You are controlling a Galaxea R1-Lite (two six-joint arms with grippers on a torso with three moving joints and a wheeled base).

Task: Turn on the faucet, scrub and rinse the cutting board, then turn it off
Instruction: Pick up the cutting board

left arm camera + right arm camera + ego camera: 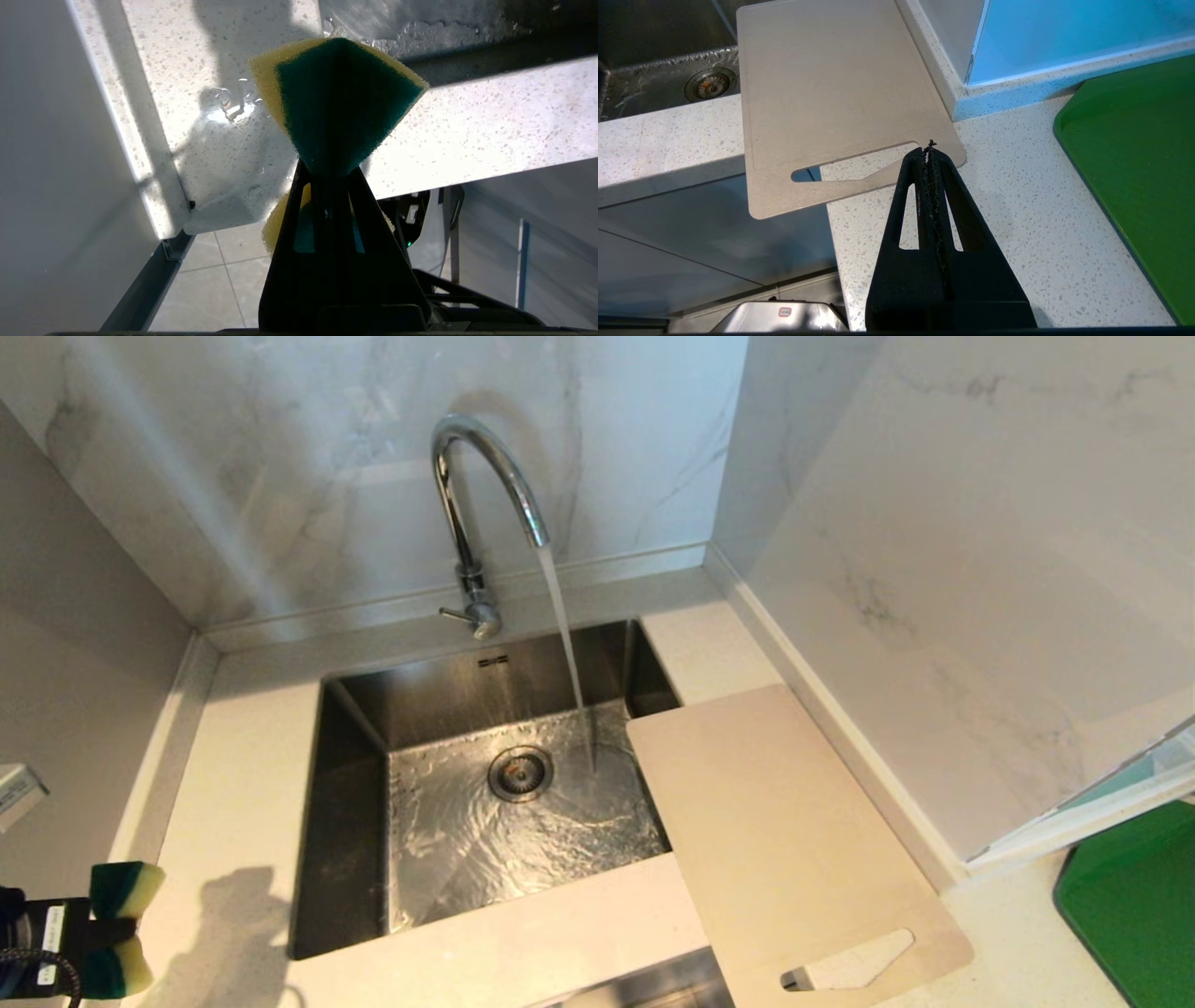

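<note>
Water runs from the chrome gooseneck faucet into the steel sink. The pale beige cutting board lies on the counter right of the sink, one corner over the basin, its handle slot near the front edge. My left gripper sits at the far lower left, over the counter's front corner, shut on a yellow and green sponge squeezed at its middle. In the right wrist view my right gripper is shut and empty, hanging over the counter just beside the board's handle end.
A bright green mat lies on the counter at the far right. Marble walls close in the back and right of the sink. A small puddle wets the counter left of the sink. The drain sits mid-basin.
</note>
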